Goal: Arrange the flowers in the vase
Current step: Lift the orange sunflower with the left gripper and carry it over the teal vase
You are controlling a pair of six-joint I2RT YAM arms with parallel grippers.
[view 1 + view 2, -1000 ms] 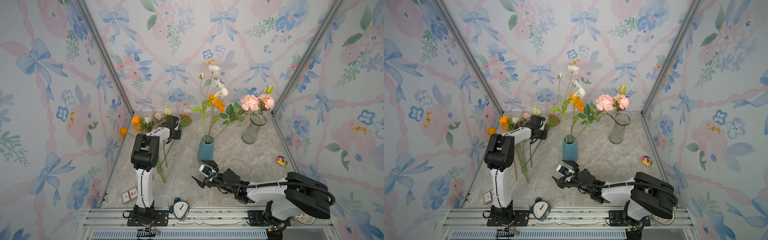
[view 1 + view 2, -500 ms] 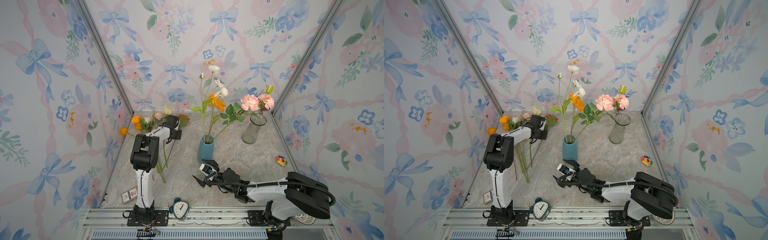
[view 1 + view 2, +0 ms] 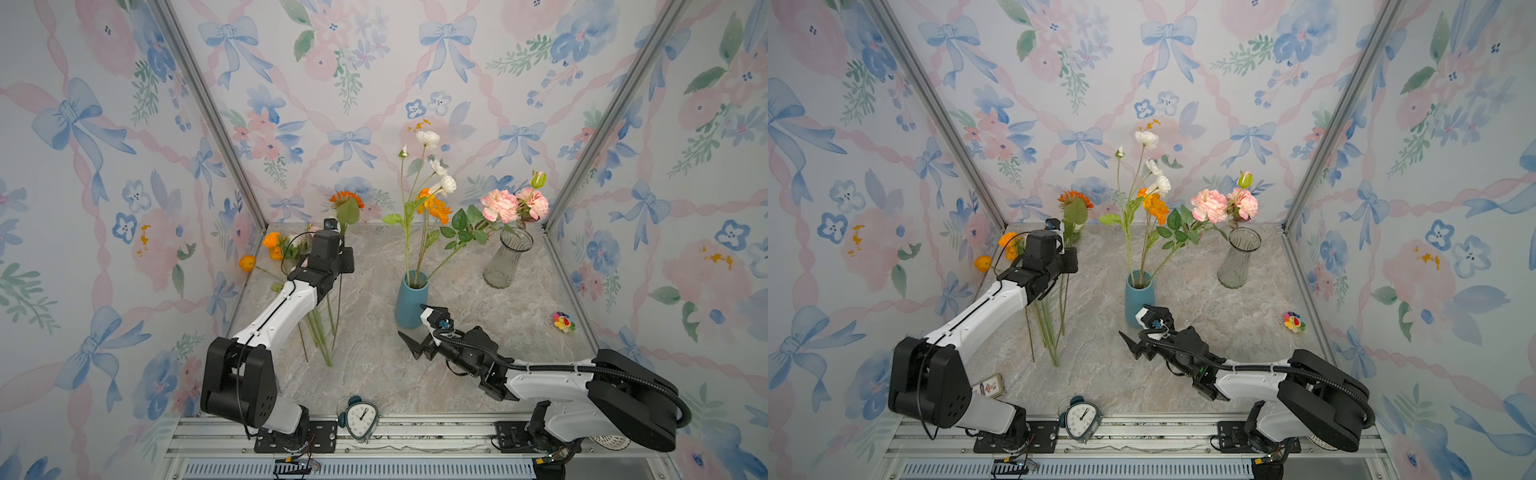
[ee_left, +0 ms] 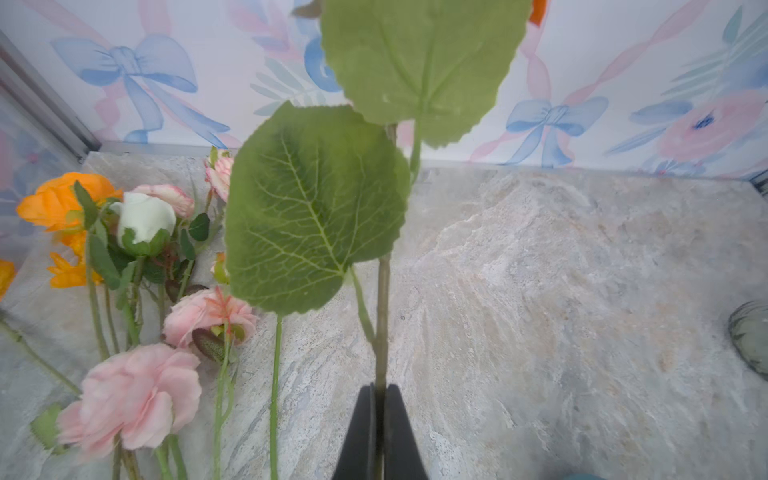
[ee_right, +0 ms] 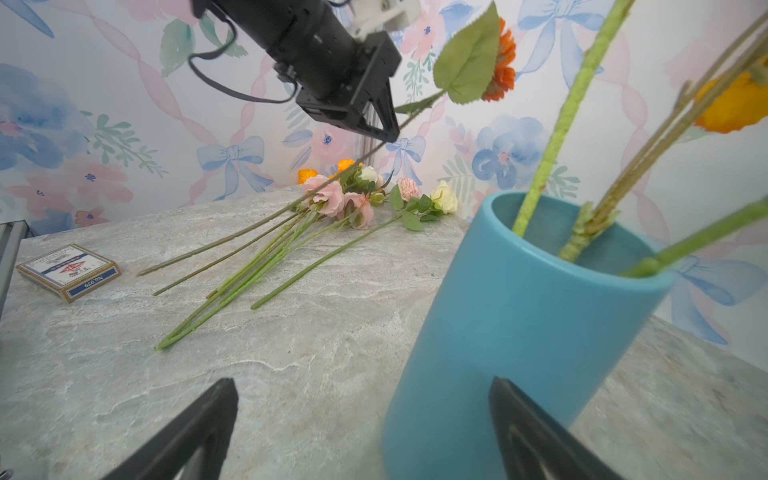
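With left jaws newly shut on its stem, I am tilting the orange flower off the bench, bound for the blue vase before my wide right jaws.

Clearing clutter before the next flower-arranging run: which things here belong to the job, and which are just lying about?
Job: orange sunflower, gripped by the left gripper; loose flowers on the table; blue vase holding stems.
Lying about: glass vase (looks empty), alarm clock, card box, rainbow plush toy.

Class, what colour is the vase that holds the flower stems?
The vase is plain teal blue, clearest in the right wrist view.
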